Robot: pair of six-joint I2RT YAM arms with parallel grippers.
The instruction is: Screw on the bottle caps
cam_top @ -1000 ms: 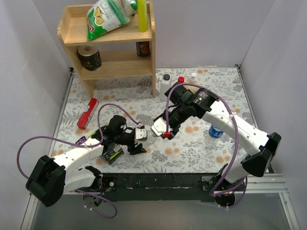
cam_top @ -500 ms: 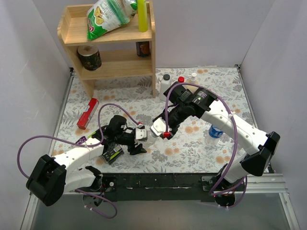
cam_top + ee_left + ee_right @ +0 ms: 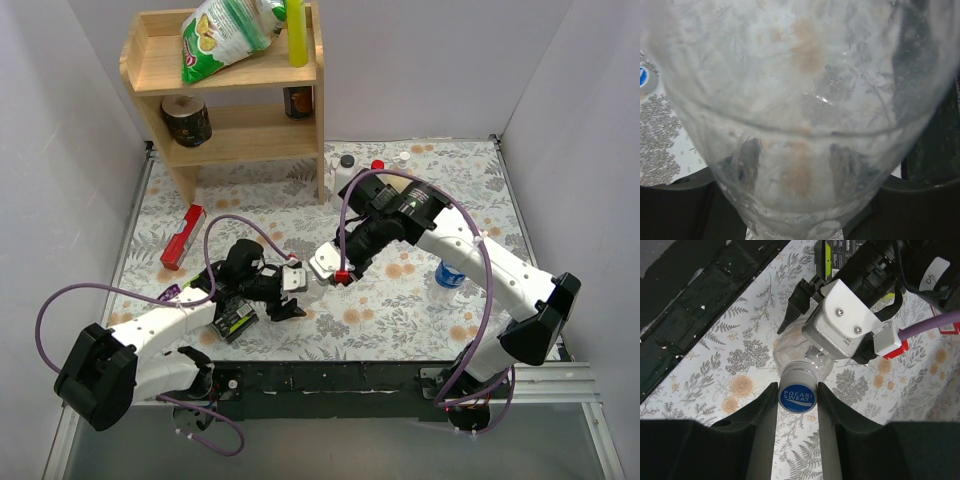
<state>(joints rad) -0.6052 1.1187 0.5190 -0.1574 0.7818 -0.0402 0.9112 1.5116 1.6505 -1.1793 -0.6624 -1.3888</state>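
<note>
My left gripper point(image 3: 292, 290) is shut on a clear plastic bottle point(image 3: 805, 75), which fills the left wrist view; its fingers point(image 3: 746, 161) show dimly through the plastic. The bottle lies tipped, neck toward my right arm. My right gripper point(image 3: 327, 268) is shut on a blue-white cap point(image 3: 797, 395) marked POCARI SWEAT, which sits on the bottle's neck point(image 3: 805, 371). Both right fingers point(image 3: 762, 412) touch the cap's sides. A red cap point(image 3: 377, 165) shows at the back by the shelf. A blue-white round piece point(image 3: 643, 78) shows at the left edge of the left wrist view.
A wooden shelf point(image 3: 232, 130) stands at the back left. A white bottle with a black cap point(image 3: 345, 172) and a white pump top point(image 3: 402, 157) stand behind my right arm. A blue-labelled bottle point(image 3: 450, 272) stands right. A red box point(image 3: 183, 236) lies left.
My right gripper has shifted slightly left and back with the cap in it, and its wrist has turned a little. The left arm and the bottle have held still.
</note>
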